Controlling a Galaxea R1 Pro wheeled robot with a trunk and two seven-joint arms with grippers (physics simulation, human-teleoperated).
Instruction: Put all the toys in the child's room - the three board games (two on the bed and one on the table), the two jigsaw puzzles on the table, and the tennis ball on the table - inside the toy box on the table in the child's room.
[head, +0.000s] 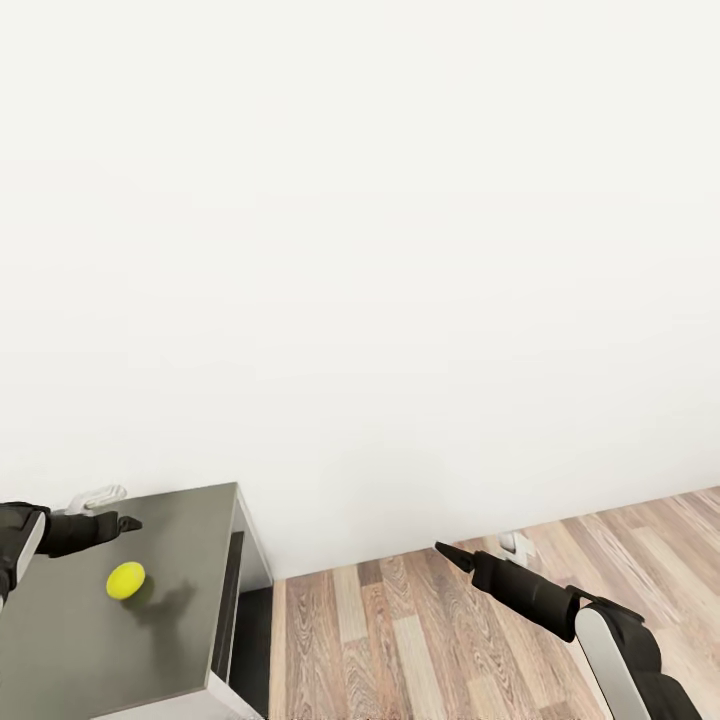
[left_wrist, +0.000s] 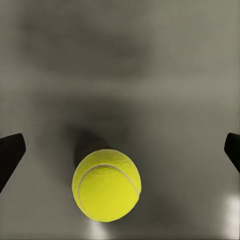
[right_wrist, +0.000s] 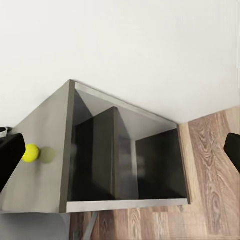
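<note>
The tennis ball (head: 126, 580) (left_wrist: 106, 185) (right_wrist: 31, 153), small and yellow-green, rests on the dark grey top of the table's lower section (head: 190, 540). My left gripper (head: 122, 518) (left_wrist: 120, 150) hovers just above and behind the ball. It is open, its two dark fingertips (left_wrist: 11, 152) wide apart and touching nothing. My right gripper (head: 450, 553) (right_wrist: 120, 155) is open too and holds nothing. It hangs over the wood floor, to the right of the table. The toy box, board games, jigsaw puzzles and bed are out of view.
A plain white wall (head: 360, 250) runs behind the table. The table's end has open dark shelf compartments (right_wrist: 125, 155). Wood-plank floor (head: 400, 640) stretches to the right of it. The table's right edge is close to the ball.
</note>
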